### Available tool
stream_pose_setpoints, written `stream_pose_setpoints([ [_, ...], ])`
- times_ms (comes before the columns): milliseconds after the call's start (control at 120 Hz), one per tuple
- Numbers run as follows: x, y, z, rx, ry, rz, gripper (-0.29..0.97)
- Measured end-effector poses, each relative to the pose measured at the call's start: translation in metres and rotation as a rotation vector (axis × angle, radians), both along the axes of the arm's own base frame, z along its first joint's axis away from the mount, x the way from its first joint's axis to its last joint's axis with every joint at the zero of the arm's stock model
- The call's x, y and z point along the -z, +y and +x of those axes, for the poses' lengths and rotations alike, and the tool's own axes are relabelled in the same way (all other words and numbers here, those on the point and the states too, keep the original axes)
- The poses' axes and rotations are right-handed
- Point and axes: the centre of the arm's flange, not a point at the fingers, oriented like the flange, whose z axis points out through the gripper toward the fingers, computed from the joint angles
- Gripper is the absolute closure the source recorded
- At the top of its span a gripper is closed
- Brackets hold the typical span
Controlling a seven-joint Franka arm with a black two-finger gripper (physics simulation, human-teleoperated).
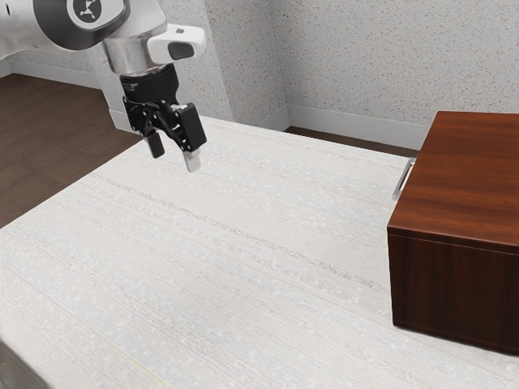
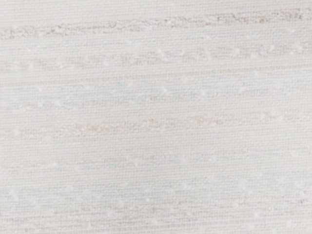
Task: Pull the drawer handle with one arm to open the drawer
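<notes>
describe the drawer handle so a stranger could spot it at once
Start at the dark reddish wooden box on the pale table at the exterior view's right. On its side facing the gripper, near the top edge, sits the drawer handle. It is a slim silver-grey bar, the one pale part against the dark wood.

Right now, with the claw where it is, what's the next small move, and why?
Probably carry the claw toward the exterior view's right, to the silver handle. It hangs open above the table, holding nothing, well apart from the wooden drawer box, whose handle faces the arm.
</notes>
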Motion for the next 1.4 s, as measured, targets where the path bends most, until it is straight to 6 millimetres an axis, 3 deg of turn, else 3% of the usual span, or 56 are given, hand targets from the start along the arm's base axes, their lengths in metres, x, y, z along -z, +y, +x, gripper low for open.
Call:
stream_pose_setpoints([
  [200, -0.004, 0.000, -0.001, 0.007, -0.007, -0.001, 0.00],
  [300, -0.044, 0.000, -0.022, -0.004, -0.084, 0.005, 0.00],
  [367, -0.079, -0.014, -0.043, 0.005, -0.152, 0.019, 0.00],
  [442, -0.099, -0.033, -0.056, 0.030, -0.192, 0.021, 0.00],
  [583, -0.114, -0.076, -0.068, 0.103, -0.223, 0.018, 0.00],
  [675, -0.117, -0.089, -0.071, 0.126, -0.232, 0.015, 0.00],
  [758, -0.119, -0.083, -0.071, 0.112, -0.236, 0.018, 0.00],
  [1017, -0.134, -0.036, -0.087, 0.011, -0.255, 0.046, 0.00],
  [1108, -0.129, -0.027, -0.085, -0.005, -0.235, 0.045, 0.00],
  [1217, -0.087, -0.027, -0.058, 0.016, -0.142, 0.016, 0.00],
  [1300, -0.058, -0.043, -0.051, 0.036, -0.097, 0.013, 0.00],
  [1400, -0.022, -0.074, -0.067, 0.044, -0.077, 0.069, 0.00],
])
